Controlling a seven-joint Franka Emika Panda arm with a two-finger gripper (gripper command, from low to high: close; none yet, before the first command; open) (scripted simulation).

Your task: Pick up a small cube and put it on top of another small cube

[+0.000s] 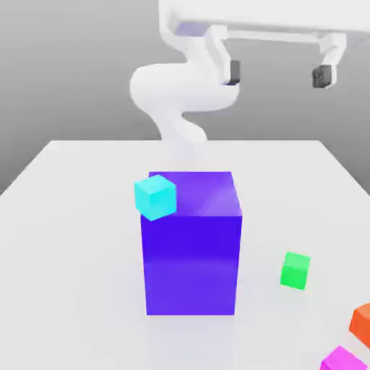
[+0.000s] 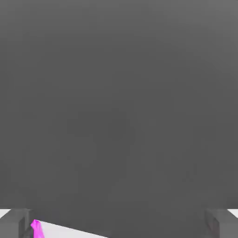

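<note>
Magenta marks your small cube (image 1: 343, 360), cut by the exterior view's bottom edge; just beyond is an orange-red cube (image 1: 362, 324). Farther back sits the green cube (image 1: 295, 270), right of your blue-violet block (image 1: 191, 253). Above, your claw (image 1: 278, 75) stands wide, empty.

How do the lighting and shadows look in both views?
Exterior view: bright, washed-out tabletop, shadows barely readable, a pale sheen on the blue-violet block's top; hand view: mostly flat dark grey, with a bright tabletop sliver and a magenta cube at the edge.
</note>
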